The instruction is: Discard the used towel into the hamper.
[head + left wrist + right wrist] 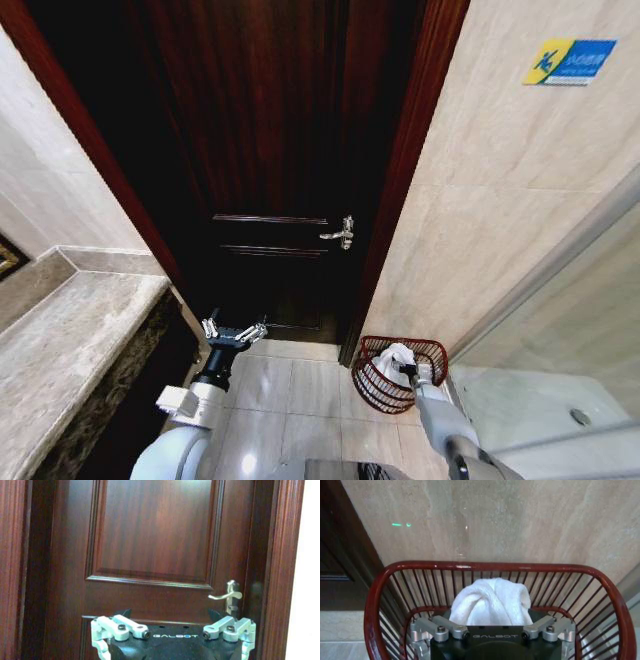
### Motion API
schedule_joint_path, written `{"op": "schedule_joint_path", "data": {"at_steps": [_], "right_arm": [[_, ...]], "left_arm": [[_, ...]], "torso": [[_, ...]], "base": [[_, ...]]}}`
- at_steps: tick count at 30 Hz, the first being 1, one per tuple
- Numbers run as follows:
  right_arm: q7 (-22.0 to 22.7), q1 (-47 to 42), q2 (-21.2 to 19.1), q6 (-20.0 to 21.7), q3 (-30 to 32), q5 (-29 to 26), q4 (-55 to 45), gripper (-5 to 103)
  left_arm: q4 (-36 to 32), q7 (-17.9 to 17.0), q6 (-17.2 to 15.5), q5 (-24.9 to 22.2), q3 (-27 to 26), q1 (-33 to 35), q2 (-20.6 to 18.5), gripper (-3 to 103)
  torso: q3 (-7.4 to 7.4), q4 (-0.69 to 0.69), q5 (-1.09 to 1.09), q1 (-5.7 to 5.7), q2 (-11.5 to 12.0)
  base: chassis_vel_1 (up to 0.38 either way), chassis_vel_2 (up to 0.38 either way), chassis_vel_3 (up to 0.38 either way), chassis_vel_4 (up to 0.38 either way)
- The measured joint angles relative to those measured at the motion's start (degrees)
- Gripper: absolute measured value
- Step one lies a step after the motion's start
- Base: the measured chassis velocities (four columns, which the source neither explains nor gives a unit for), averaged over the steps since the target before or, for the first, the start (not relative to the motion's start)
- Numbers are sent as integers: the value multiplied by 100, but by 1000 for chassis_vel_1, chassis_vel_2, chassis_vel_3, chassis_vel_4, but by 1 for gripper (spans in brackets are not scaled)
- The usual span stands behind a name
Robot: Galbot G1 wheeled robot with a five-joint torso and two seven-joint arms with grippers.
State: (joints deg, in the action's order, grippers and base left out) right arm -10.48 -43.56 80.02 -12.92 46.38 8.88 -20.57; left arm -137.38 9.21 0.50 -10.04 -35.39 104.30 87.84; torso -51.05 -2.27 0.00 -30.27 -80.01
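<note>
The hamper (372, 385) is a dark red wire basket standing on the floor tiles against the beige wall, right of the door. A white towel (492, 600) is bunched upright inside it. My right gripper (490, 613) reaches down into the hamper (485, 568) with its fingers spread open on either side of the towel (397, 355). In the head view the right gripper (405, 367) sits just in front of the towel. My left gripper (233, 332) hangs open and empty in front of the door, away from the hamper; the left wrist view shows the left gripper (169, 614) facing the door.
A dark wooden door (280, 150) with a silver lever handle (340, 234) stands straight ahead. A marble counter (60, 370) runs along the left. A glass shower partition (560, 330) and white shower floor (540, 400) lie to the right. Open floor tiles (290, 390) lie between the arms.
</note>
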Motion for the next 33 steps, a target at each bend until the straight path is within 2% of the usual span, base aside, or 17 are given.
{"op": "schedule_joint_path", "data": {"at_steps": [5, 12, 16, 20, 22, 23, 25, 26, 27, 28, 31, 33], "right_arm": [[12, -331, 56, -316, 47, -13, -354, 100], [29, -873, 90, -512, 86, -10, -1079, 100], [43, -1380, 102, -665, 102, -43, -1991, 100], [44, -1917, 103, -557, 59, -256, -2993, 100], [45, -2450, 155, -442, 23, -492, -3902, 100], [45, -2450, 155, -442, 23, -492, -3902, 100], [45, -2801, 209, -384, 18, -619, -4505, 100], [49, -3094, 269, -355, 23, -723, -4991, 100], [55, -3388, 335, -335, 30, -819, -5434, 100], [55, -3388, 335, -335, 30, -819, -5434, 100], [61, -4030, 503, -321, 52, -1016, -6501, 100], [61, -4137, 536, -321, 54, -1040, -6667, 100]], "left_arm": [[0, 0, 0, 0, 0, 0, 0, 99], [0, 0, 0, 0, 0, 0, 0, 99], [0, 0, 0, 0, 0, 0, 0, 99], [0, 0, 0, 0, 0, 0, 0, 99], [0, 0, 1, 0, 0, 0, 0, 99], [0, 0, 1, 0, 0, 0, 0, 99], [0, 0, 0, 0, 1, 0, 0, 99], [0, 0, 0, 0, 0, 0, 0, 99], [0, 0, 0, 0, 0, 0, 0, 99], [0, 0, 0, 0, 0, 0, 0, 99], [0, 0, 1, 0, 0, 0, 0, 99], [0, 0, 0, 0, 0, 0, 1, 99]], "torso": [[0, -2, 2, 0, 0], [0, 1, 0, 0, 0], [1, -2, 0, 0, 0], [0, -1, 2, 0, 0], [0, 0, 0, 0, 0], [0, 0, 0, 0, 0], [0, 0, 3, 0, 0], [0, -1, -3, 1, -1], [1, -2, 1, 1, -1], [1, -2, 1, 1, -1], [0, 0, -2, 1, -1], [1, -1, -1, 1, -1]], "base": [[0, 0, 0, 0], [0, 0, 0, 0], [0, 0, 0, 0], [0, 0, 0, 0], [0, 0, 0, 0], [0, 0, 0, 0], [0, 0, 0, 0], [0, 0, 0, 0], [0, 0, 0, 0], [0, 0, 0, 0], [0, 0, 0, 0], [0, 0, 0, 0]]}}
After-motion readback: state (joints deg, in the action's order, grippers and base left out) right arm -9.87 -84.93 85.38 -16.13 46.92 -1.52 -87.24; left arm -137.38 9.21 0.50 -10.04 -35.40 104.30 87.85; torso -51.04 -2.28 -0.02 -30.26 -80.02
